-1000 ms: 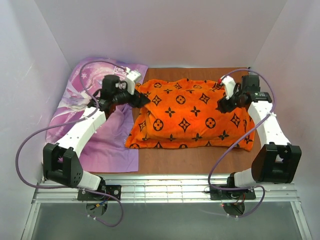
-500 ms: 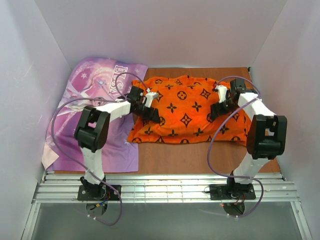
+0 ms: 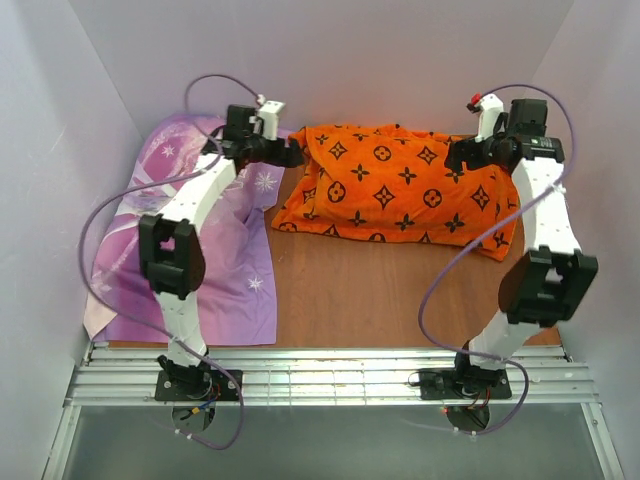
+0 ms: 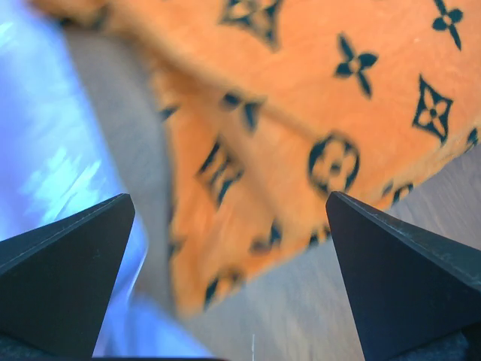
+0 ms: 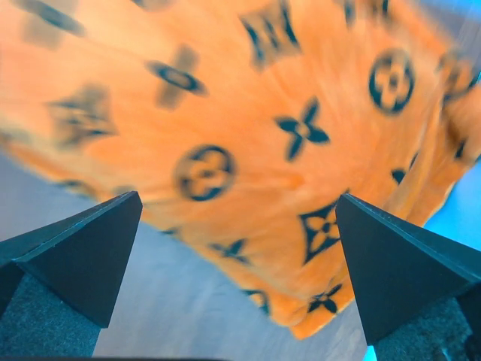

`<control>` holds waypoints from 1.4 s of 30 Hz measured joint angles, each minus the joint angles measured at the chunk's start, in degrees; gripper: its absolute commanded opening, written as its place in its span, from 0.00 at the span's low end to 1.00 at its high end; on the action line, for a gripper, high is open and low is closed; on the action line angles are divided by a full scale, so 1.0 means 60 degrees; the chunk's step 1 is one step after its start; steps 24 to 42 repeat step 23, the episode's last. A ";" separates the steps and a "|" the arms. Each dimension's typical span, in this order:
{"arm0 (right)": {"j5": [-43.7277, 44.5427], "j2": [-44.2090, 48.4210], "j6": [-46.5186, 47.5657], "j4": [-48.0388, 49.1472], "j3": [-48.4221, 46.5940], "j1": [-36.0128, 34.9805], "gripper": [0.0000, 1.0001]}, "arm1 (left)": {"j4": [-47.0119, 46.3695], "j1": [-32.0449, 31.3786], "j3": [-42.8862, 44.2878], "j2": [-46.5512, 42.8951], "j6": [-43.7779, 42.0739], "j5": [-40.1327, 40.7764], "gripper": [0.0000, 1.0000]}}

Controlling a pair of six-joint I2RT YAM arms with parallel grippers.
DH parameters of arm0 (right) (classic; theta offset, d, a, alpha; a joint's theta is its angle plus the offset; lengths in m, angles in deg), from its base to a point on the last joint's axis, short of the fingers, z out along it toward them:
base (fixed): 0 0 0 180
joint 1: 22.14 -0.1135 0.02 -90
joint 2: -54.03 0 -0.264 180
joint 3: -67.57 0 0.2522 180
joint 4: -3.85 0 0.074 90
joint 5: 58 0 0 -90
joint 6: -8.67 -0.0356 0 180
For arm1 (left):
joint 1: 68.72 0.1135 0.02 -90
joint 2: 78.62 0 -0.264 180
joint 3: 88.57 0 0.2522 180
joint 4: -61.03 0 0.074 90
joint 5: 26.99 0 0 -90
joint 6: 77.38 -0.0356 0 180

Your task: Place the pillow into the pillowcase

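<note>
One brown wooden table (image 3: 380, 300) carries everything. Two cloth items lie on it, and there are two arms, each with one gripper. A single purple printed fabric (image 3: 200, 290) is spread flat along the left side, running from the back wall down to the near rail. Just to its right, at the back of the table, lies the one orange pillowcase (image 3: 400, 190) with black flower, star and circle motifs. It is the only container here. It lies plump and rounded, its long side across the table, its left end beside the purple fabric's edge. The pillow is not visible in any view, so the case's fullness is the only sign of it. The left arm (image 3: 190, 215) reaches over the purple fabric toward the case's left end, and the right arm (image 3: 545, 210) reaches along the right wall toward its right end. The left gripper (image 3: 288, 155) sits at the left end with its fingers (image 4: 68, 271) spread wide, gripping nothing, the orange cloth lying beyond the tips. The right gripper (image 3: 462, 156) is at the right end, its fingers (image 5: 406, 263) equally wide apart and empty, the printed cloth beyond them.
</note>
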 measured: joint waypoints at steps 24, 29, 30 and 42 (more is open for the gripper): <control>-0.1829 0.6521 -0.1009 0.0627 0.8725 -0.0474 0.99 | 0.2146 0.1104 -0.8980 -0.9377 -0.0255 0.1082 0.98; -0.1829 0.6521 -0.1009 0.0627 0.8725 -0.0474 0.99 | 0.2146 0.1104 -0.8980 -0.9377 -0.0255 0.1082 0.98; -0.1829 0.6521 -0.1009 0.0627 0.8725 -0.0474 0.99 | 0.2146 0.1104 -0.8980 -0.9377 -0.0255 0.1082 0.98; -0.1829 0.6521 -0.1009 0.0627 0.8725 -0.0474 0.99 | 0.2146 0.1104 -0.8980 -0.9377 -0.0255 0.1082 0.98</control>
